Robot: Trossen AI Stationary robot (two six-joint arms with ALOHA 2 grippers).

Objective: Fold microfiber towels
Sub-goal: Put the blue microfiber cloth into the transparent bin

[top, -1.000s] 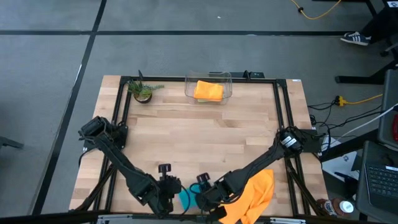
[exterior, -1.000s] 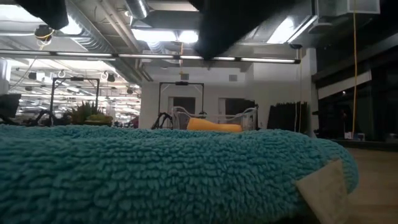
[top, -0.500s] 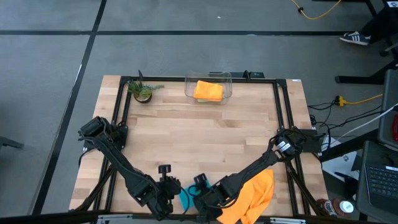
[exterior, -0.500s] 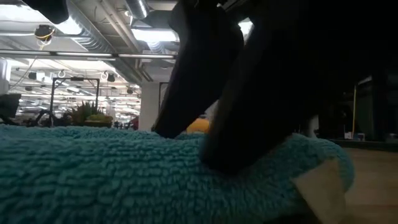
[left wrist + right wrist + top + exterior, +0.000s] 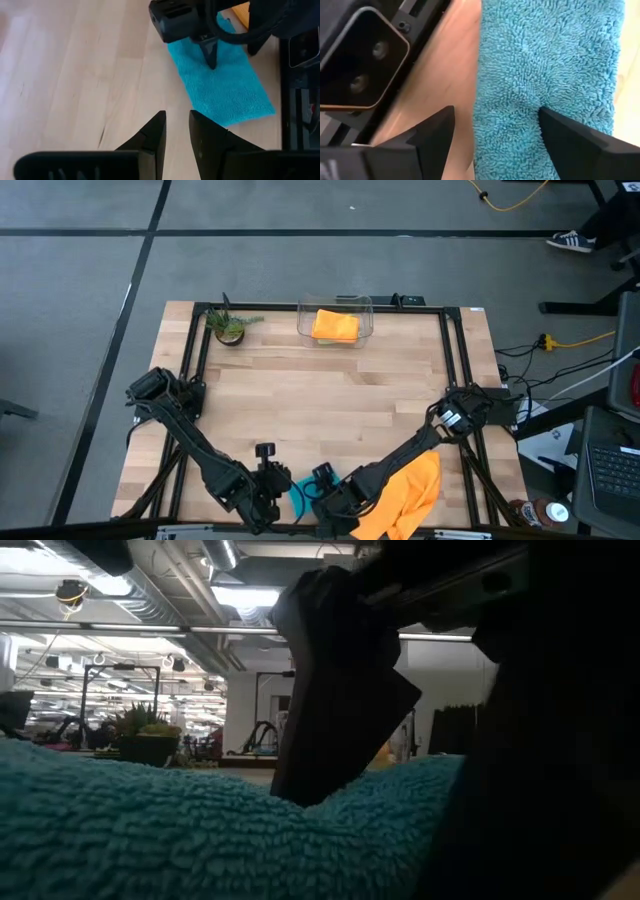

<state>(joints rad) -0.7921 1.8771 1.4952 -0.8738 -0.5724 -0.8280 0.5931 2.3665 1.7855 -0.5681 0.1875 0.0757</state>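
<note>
A teal towel (image 5: 220, 85) lies flat as a narrow rectangle at the table's near edge, between my two grippers. My right gripper (image 5: 495, 125) is open and down on it, one finger on the towel and one over the bare wood beside its long edge. My left gripper (image 5: 176, 125) hovers over bare wood to the towel's left, empty, with only a narrow gap between its fingers. An orange towel (image 5: 412, 488) lies crumpled under my right arm. Another orange towel (image 5: 335, 326) lies folded in the clear bin (image 5: 303, 320). A green towel's edge shows under it. My right gripper comes slanting down from above, its fingers spread across the towel's long edge. One fingertip (image 5: 555, 125) presses into the towel's top surface (image 5: 535, 100) and dents the pile; the low view shows it (image 5: 330, 740) sunk in the cloth. The towel stays flat on the table.
A small potted plant (image 5: 230, 327) stands at the far left corner. The bin stands at the middle of the far edge. A black camera housing (image 5: 362, 60) sits at the near edge, close beside the towel. The wooden top (image 5: 320, 400) between the arms holds nothing but the teal towel.
My right gripper has come down and a little toward the table's left, onto the teal towel. Its finger now presses a dent into the towel's top. The towel has stayed in place.
</note>
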